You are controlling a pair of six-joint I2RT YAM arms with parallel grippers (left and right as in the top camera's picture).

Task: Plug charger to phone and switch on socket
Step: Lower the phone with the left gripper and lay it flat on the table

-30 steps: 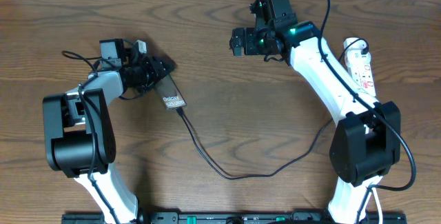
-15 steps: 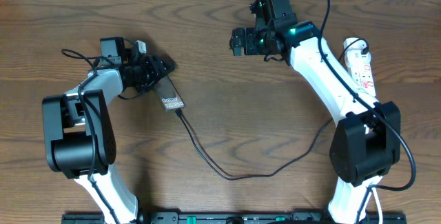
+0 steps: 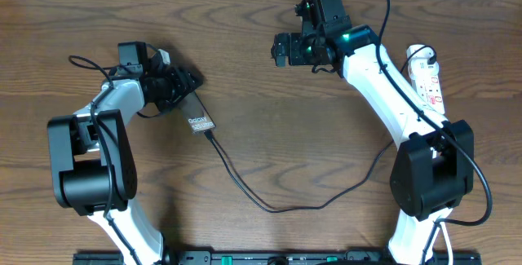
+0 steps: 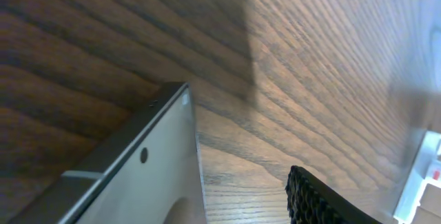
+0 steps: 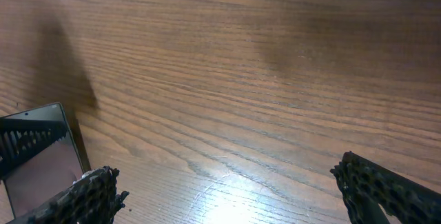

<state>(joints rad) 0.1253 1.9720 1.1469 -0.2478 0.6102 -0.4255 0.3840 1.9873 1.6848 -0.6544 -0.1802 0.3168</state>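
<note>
The phone (image 3: pixel 199 121) lies on the wooden table with its screen and "Galaxy" lettering up, its upper end under my left gripper (image 3: pixel 184 84). In the left wrist view the phone (image 4: pixel 151 176) fills the lower left, and one jaw finger (image 4: pixel 313 200) stands apart from its edge, so the jaws look open. The charger cable (image 3: pixel 245 187) runs from its plug tip (image 3: pixel 211 134), which meets the phone's lower end, in a loop toward the right arm. My right gripper (image 3: pixel 280 50) (image 5: pixel 224 182) is open and empty. The socket (image 3: pixel 429 77) lies at the far right.
The right arm (image 3: pixel 391 94) lies across the table between its base and the socket and hides part of the strip. The phone's corner (image 5: pixel 38 158) shows at the lower left of the right wrist view. The table's back edge runs along the top.
My left gripper and the phone under it have shifted a little to the left, and the cable end followed. The right arm has not moved.
</note>
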